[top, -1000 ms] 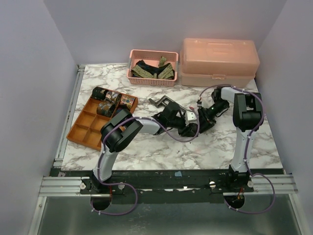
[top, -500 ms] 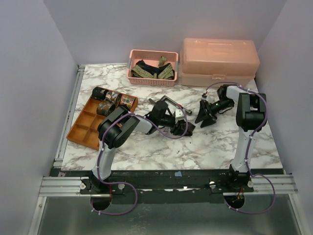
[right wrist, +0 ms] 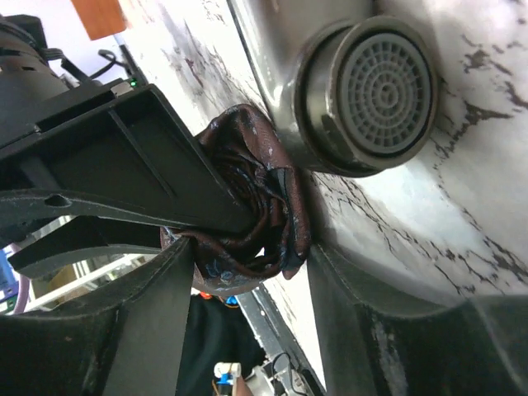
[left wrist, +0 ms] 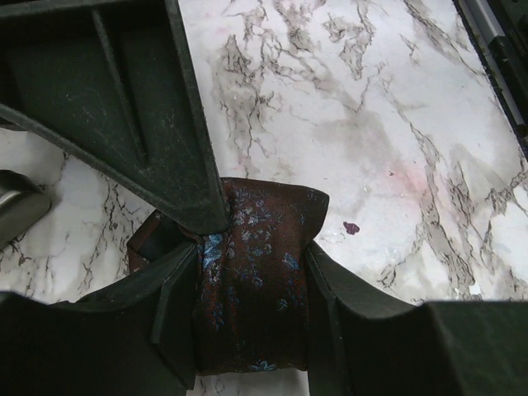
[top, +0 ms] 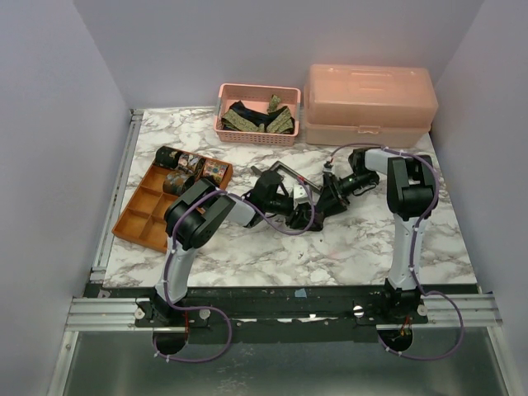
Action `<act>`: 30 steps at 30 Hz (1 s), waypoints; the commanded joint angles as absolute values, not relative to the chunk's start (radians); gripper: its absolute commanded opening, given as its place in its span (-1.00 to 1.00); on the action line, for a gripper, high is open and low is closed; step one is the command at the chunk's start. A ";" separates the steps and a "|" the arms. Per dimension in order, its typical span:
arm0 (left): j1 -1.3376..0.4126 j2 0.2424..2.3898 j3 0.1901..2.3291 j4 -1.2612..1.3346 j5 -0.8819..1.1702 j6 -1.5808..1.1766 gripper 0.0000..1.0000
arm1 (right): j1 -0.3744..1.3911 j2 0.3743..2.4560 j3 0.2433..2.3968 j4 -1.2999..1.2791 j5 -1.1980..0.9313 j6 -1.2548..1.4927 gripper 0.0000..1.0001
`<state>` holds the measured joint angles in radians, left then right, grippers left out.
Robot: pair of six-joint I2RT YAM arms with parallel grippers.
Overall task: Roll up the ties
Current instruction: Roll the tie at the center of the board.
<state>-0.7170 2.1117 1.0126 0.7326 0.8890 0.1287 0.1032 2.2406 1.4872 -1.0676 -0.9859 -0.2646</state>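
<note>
Right jaws back at brown tie [left wrist: 252,305], spread around it, left jaws pinching it

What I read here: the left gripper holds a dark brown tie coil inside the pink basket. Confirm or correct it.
Wrong place. The left gripper holds the dark brown tie coil on the marble table, as the left wrist view shows; the pink basket stands apart at the table's far edge.

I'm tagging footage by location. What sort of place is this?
Probably a lab test booth, not a home: plain walls enclose a marble-look table, with two arms bolted to a metal rail.
</note>
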 commanded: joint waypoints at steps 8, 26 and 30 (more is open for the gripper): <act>-0.708 2.190 0.959 0.553 0.877 0.118 -0.70 | 0.110 2.279 1.432 -1.156 -1.131 -0.449 0.58; -0.703 2.179 0.969 0.558 0.851 0.098 -0.33 | 0.110 2.255 1.361 -1.028 -1.064 -0.364 -0.99; -0.699 2.148 0.975 0.574 0.827 0.074 0.26 | 0.110 2.230 1.362 -1.032 -1.057 -0.360 -0.99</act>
